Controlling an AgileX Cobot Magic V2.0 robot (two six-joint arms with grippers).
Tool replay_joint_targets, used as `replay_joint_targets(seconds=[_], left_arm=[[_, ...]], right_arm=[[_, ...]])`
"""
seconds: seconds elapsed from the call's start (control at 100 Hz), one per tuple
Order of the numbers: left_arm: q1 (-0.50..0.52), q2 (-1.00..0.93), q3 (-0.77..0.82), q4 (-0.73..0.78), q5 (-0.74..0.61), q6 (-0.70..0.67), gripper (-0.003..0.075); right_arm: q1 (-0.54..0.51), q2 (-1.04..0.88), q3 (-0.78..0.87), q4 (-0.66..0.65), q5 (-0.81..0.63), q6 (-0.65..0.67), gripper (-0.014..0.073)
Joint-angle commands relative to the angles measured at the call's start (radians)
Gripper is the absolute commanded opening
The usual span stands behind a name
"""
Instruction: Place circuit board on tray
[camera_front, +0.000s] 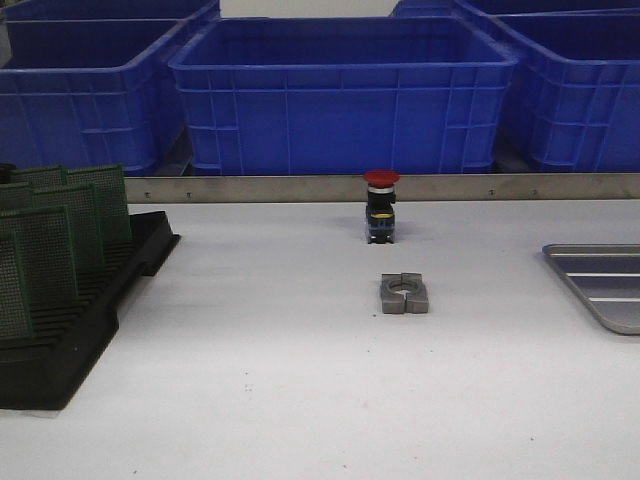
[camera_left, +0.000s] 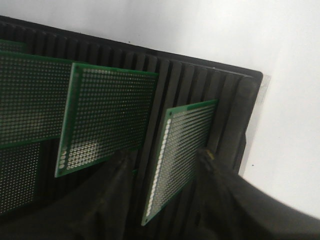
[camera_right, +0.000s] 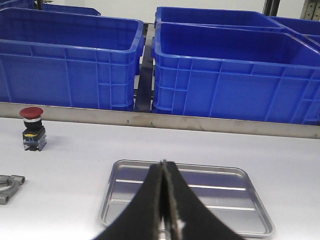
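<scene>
**No board on the tray yet**

The job has only just begun. The tray is bare, with nothing lying on its ribbed floor. It sits on the white table at the right side, well apart from the black rack on the left. All the circuit boards stand upright in the slots of that rack.

The left gripper hangs over the rack with its fingers spread apart. The nearest circuit board stands between them. One finger looks like it touches the board's edge, but the board is not squeezed yet. The right gripper has its fingers pressed together and holds nothing. It is held level, well up and back from the tray.

Left to do: grab a board, lift it out, carry it across and lay it down on the tray.

Counting:
- One tray.
- One rack.
- At least four boards in the rack in the front view; some hide behind others.
- One red push button.
- One small grey metal clamp block.
- At least four blue crates behind the table.
</scene>
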Motion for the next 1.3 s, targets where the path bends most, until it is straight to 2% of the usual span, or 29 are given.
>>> replay_joint_targets(seconds=[0.0,0.16,0.23,0.48,0.61,0.8,0.97,1.12,1.29], left_arm=[[-0.006,-0.013,-0.032,-0.04,-0.016,0.002,0.0281],[-0.006,0.019,-0.032,-0.04,-0.013,0.002,0.0279],[-0.006,0.028,-0.032,-0.04,-0.011,0.002,0.0253],[-0.006,0.028,-0.032,-0.04,-0.005,0.002,-0.0022],[-0.006,0.022,-0.055,-0.043,0.032,0.002,-0.002],[-0.006,0.021,-0.167,-0.122,0.253,0.002,-0.002],[-0.006,0.021,-0.233,-0.258,0.381,0.002,-0.002],[-0.026,0.021,-0.237,-0.481,0.391,0.002,-0.002],[-0.121,0.021,-0.237,-0.595,0.389,0.002,-0.002]], right_arm=[[-0.001,-0.022,-0.001,-0.005,-0.085,-0.006,-0.006],[-0.001,-0.022,-0.001,-0.005,-0.085,-0.006,-0.006],[-0.001,-0.022,-0.001,-0.005,-0.085,-0.006,-0.006],[-0.001,-0.022,-0.001,-0.005,-0.085,-0.006,-0.006],[-0.001,-0.022,-0.001,-0.005,-0.085,-0.006,-0.006],[-0.001,-0.022,-0.001,-0.005,-0.085,-0.006,-0.006],[-0.001,-0.022,-0.001,-0.005,-0.085,-0.006,-0.006],[-0.001,-0.022,-0.001,-0.005,-0.085,-0.006,-0.006],[-0.001,-0.022,-0.001,-0.005,-0.085,-0.006,-0.006]])
